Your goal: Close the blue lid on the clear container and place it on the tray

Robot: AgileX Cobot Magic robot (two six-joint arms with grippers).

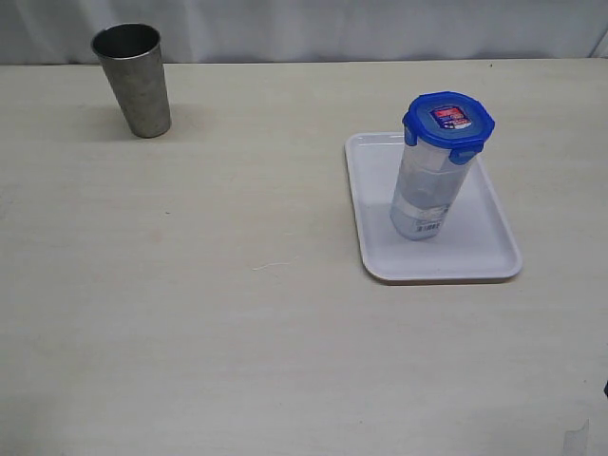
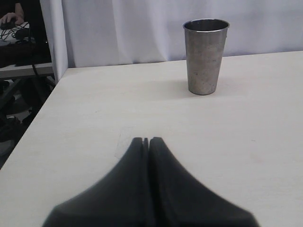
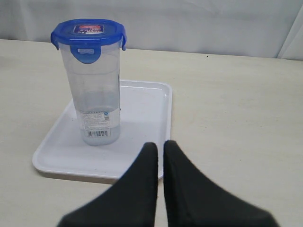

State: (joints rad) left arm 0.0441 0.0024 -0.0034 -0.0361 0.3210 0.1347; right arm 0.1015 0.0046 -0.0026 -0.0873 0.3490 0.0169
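Observation:
The clear container stands upright on the white tray, right of the table's middle. The blue lid sits on its top, sticker face up. The right wrist view shows the same clear container, blue lid and tray a short way ahead of my right gripper, which is shut and empty. My left gripper is shut with nothing in it, over bare table. Neither gripper shows in the exterior view.
A grey metal cup stands upright at the far left of the table, also ahead of the left gripper as the metal cup. The table's left edge runs beside it, with a white curtain behind.

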